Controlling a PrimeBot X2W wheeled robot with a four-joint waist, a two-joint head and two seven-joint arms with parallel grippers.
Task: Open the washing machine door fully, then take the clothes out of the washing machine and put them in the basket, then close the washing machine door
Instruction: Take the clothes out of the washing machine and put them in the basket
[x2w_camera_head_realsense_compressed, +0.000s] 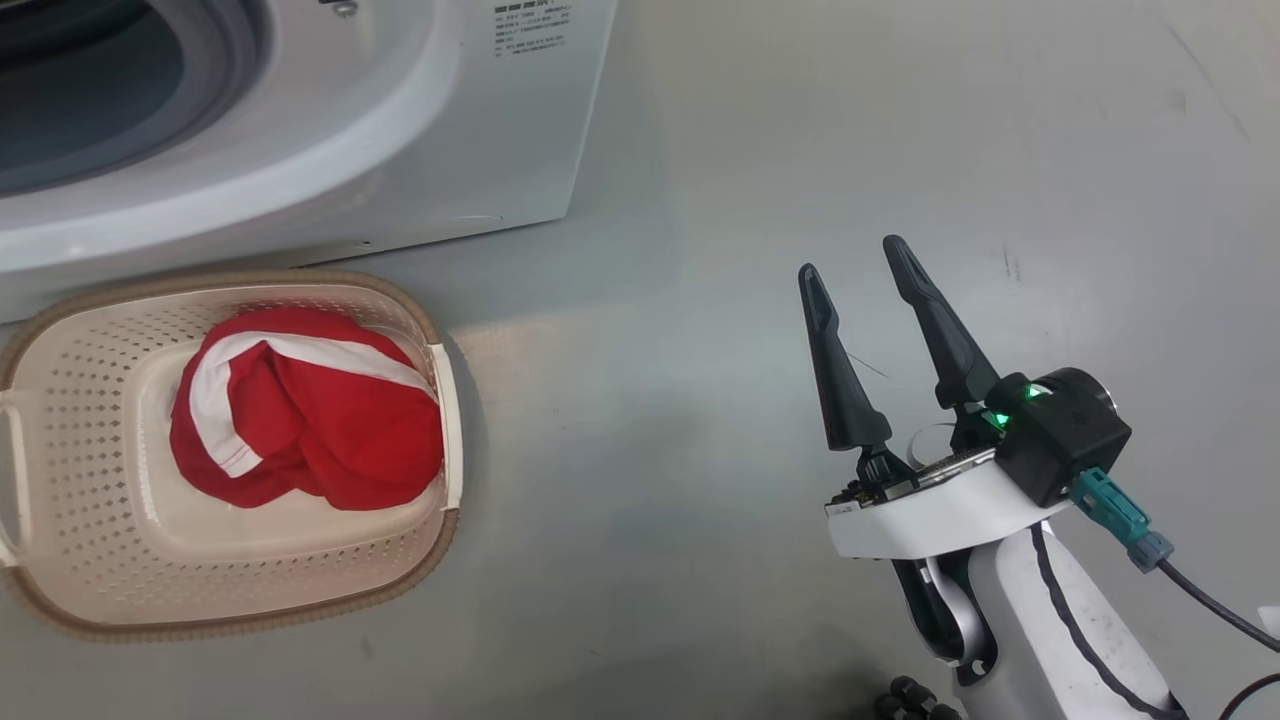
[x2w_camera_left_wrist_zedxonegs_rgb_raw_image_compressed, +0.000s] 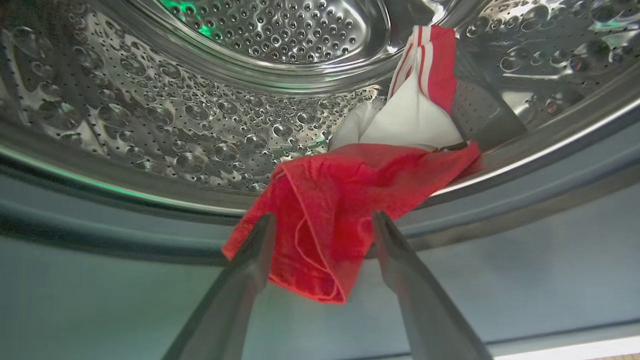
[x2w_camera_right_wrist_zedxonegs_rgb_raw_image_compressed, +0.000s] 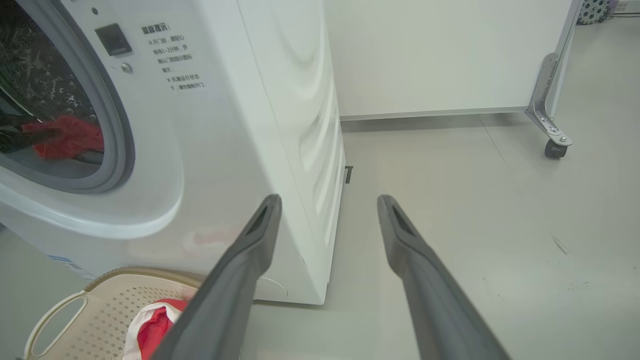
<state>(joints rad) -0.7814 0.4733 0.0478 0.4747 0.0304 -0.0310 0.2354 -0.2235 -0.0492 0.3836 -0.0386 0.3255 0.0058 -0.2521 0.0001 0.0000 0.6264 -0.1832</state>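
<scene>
Washing machine (x2w_camera_head_realsense_compressed: 480, 130) with its mouth open, basket (x2w_camera_head_realsense_compressed: 90, 560) at its foot.
The right gripper (x2w_camera_head_realsense_compressed: 850, 256) hangs empty, fingers spread wide, over bare floor (x2w_camera_head_realsense_compressed: 700, 150) out past the machine's front corner. The basket sits on the floor against the machine's front, just below the mouth, holding a bunched red garment (x2w_camera_head_realsense_compressed: 300, 420) with a white stripe. At the mouth, the left gripper (x2w_camera_left_wrist_zedxonegs_rgb_raw_image_compressed: 323, 216) is fully spread, with a hanging fold of a second red-and-white garment (x2w_camera_left_wrist_zedxonegs_rgb_raw_image_compressed: 340, 190) between its fingers, draped over the steel drum (x2w_camera_left_wrist_zedxonegs_rgb_raw_image_compressed: 150, 125) lip.
</scene>
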